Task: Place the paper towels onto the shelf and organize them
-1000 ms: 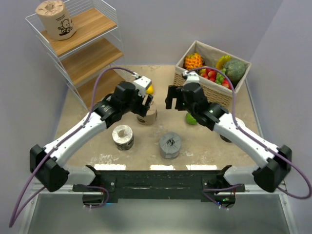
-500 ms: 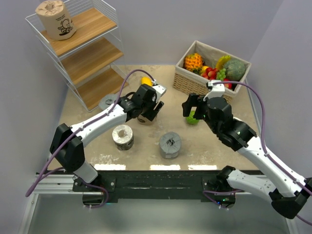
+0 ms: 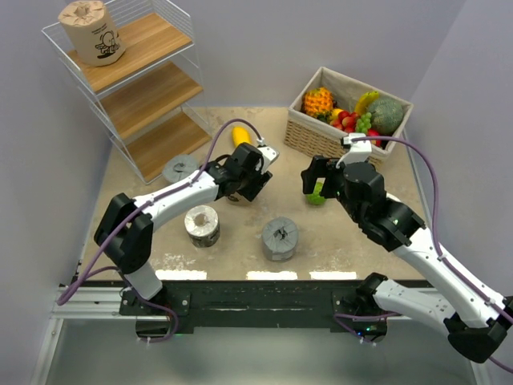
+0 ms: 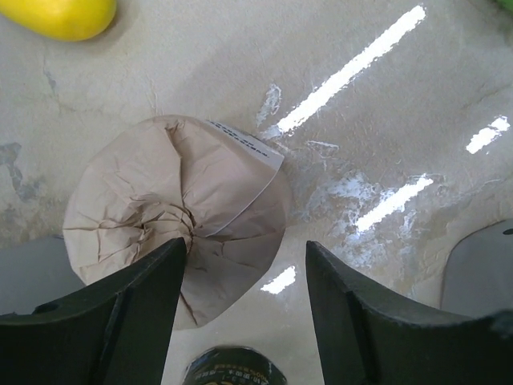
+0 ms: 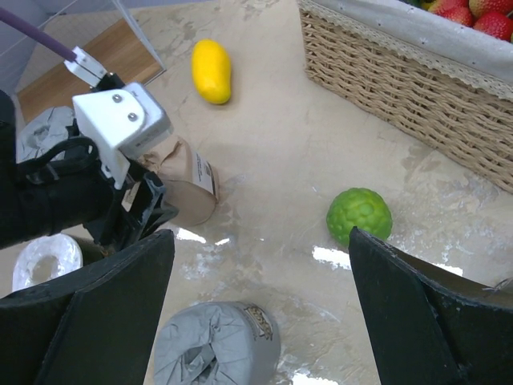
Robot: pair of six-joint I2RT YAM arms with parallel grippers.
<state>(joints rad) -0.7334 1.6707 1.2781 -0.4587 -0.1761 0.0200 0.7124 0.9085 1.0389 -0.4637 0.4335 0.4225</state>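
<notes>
Low in the top view, the cream roll (image 3: 202, 225) and grey roll (image 3: 280, 238) wait on the table (image 3: 240, 241). Your left gripper (image 4: 244, 245) hangs spread over the tan roll (image 4: 176, 200), holding nothing. The roll sits off-centre under one finger, so closing may shove or tip it. The right gripper (image 5: 261, 233) gapes empty. The shelf (image 3: 148, 96), upper left, carries one printed roll (image 3: 90, 30).

Left gripper (image 4: 244, 269) has dropped closer over the tan roll (image 4: 176, 208).
</notes>
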